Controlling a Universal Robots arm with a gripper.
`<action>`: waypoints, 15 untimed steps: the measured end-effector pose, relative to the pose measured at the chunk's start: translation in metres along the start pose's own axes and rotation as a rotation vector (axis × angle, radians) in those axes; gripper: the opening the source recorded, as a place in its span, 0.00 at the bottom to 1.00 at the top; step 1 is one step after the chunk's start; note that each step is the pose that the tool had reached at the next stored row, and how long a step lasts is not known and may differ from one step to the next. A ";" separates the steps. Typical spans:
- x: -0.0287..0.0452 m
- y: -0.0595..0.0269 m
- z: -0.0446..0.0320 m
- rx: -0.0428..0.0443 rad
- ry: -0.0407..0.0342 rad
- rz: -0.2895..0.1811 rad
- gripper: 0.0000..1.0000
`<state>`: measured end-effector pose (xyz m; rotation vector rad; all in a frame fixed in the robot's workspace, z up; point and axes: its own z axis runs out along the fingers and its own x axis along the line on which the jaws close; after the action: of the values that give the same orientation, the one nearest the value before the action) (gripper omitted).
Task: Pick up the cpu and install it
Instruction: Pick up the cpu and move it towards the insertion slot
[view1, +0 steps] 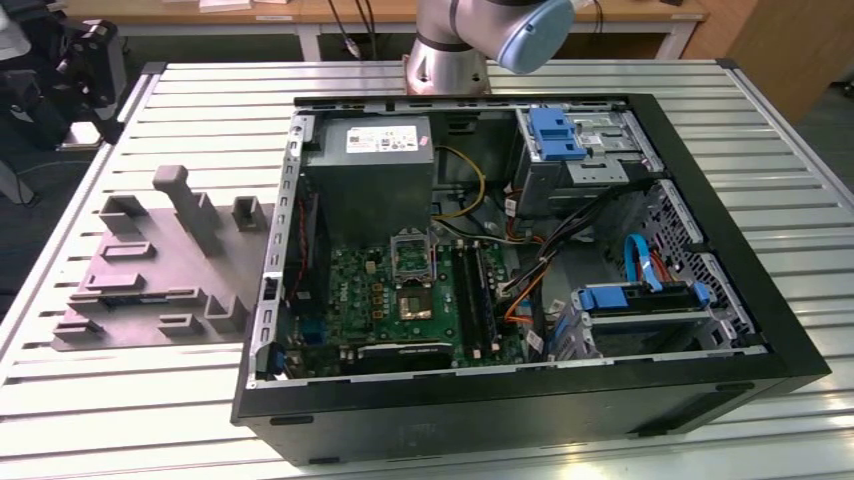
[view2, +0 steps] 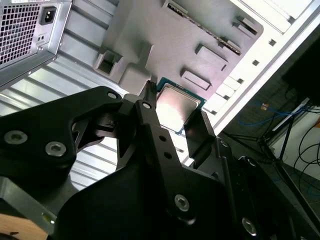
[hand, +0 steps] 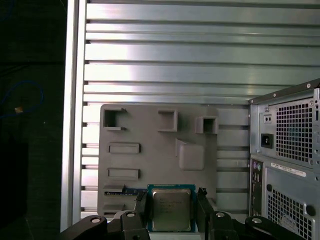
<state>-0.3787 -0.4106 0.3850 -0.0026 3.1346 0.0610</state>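
One cpu (hand: 171, 210), and it is in the jaws. In both wrist views the two fingers (hand: 141, 210) press on opposite edges of it, closed to the chip's width, with its pale metal top facing the cameras. The chip looks large against the tray (hand: 160, 150) behind it, so my judgement is that it is held in the air over the tray, not resting on it.

Exterior view, from its left to its right:
- The grey tray, with its raised blocks and pockets, lies flat on the slatted surface (view1: 174, 400).
- The open case (view1: 534, 410) lies just beside the tray, on its side.
- Inside the case, the motherboard (view1: 367, 295) sits toward the tray side, with the socket (view1: 418, 306) near its middle and the grey box (view1: 374, 190) beyond it.
- The arm (view1: 467, 40) rises at the far edge of the surface, behind the case.

Progress, as a judgement:
- Pick-up is done, since the grip looks square and even.
- Installation is all left to do. The chip hangs over the tray side of the surface, well apart from the socket.
- The socket's frame stands open.

Count:
- cpu: 1
- tray: 1
- case: 1
- motherboard: 1
- socket: 1
- grey box: 1
- arm: 1
- fingers: 2
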 end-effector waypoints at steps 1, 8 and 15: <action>-0.0004 0.0000 0.0000 0.0000 -0.0001 0.000 0.47; -0.0035 0.0000 0.0000 0.0000 0.0000 0.000 0.47; -0.0068 0.0000 0.0001 0.0000 0.0000 0.000 0.47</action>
<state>-0.3719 -0.4106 0.3850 -0.0027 3.1346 0.0611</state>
